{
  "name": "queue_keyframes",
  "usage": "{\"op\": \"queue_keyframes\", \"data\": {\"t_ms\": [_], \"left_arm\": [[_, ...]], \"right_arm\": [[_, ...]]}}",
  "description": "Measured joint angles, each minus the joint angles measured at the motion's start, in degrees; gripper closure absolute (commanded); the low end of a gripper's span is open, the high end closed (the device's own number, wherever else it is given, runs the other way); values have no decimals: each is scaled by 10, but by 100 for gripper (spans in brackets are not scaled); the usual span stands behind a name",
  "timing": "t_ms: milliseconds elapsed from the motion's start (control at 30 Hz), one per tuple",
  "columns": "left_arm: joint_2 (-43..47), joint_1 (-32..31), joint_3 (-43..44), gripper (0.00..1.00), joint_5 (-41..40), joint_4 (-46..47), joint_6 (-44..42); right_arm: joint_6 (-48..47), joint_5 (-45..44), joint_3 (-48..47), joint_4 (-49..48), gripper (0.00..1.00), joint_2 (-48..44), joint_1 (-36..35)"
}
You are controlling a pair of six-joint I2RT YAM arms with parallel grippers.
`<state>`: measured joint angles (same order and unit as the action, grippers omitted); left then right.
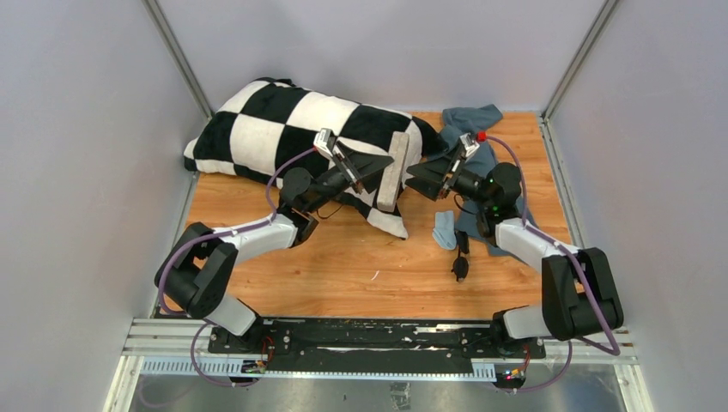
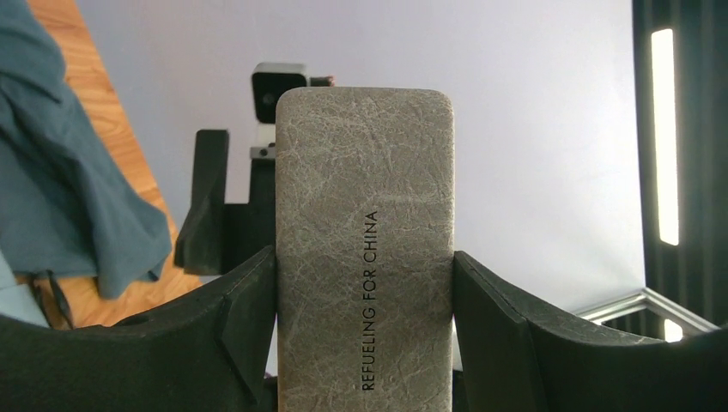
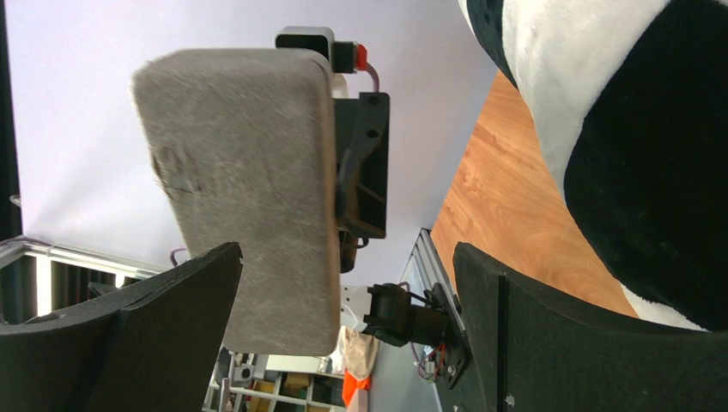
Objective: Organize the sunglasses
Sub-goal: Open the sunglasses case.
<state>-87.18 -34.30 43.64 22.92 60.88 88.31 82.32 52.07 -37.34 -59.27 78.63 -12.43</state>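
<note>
The black folded sunglasses [image 1: 461, 256] lie on the wooden table in front of the right arm, with neither gripper touching them. My left gripper [image 1: 382, 167] [image 2: 365, 283] is shut on a grey oblong case [image 1: 397, 167] [image 2: 365, 172], held up on its long edge in front of the pillow. In the left wrist view both pads press the case's long sides. My right gripper [image 1: 422, 182] [image 3: 346, 253] faces the case from the right with its jaws wide open. The case [image 3: 249, 172] sits just beyond the right gripper's left finger, not gripped by it.
A black-and-white checkered pillow [image 1: 300, 129] [image 3: 618, 129] fills the back left. A small light-blue cloth [image 1: 444, 230] lies beside the sunglasses. A dark blue-grey cloth [image 1: 472, 120] [image 2: 69, 172] is spread at the back right, partly under the right arm. Grey walls enclose the table.
</note>
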Motion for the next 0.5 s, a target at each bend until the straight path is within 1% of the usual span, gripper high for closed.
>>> {"op": "queue_keyframes", "data": {"t_ms": [233,500], "left_arm": [[2,0,-1,100,-18,15,5],[2,0,-14,100,-33,2,8]], "right_arm": [[-42,-8,5,43,0,-24,-19],[-96,-26,13,89,0,-102,-42]]}}
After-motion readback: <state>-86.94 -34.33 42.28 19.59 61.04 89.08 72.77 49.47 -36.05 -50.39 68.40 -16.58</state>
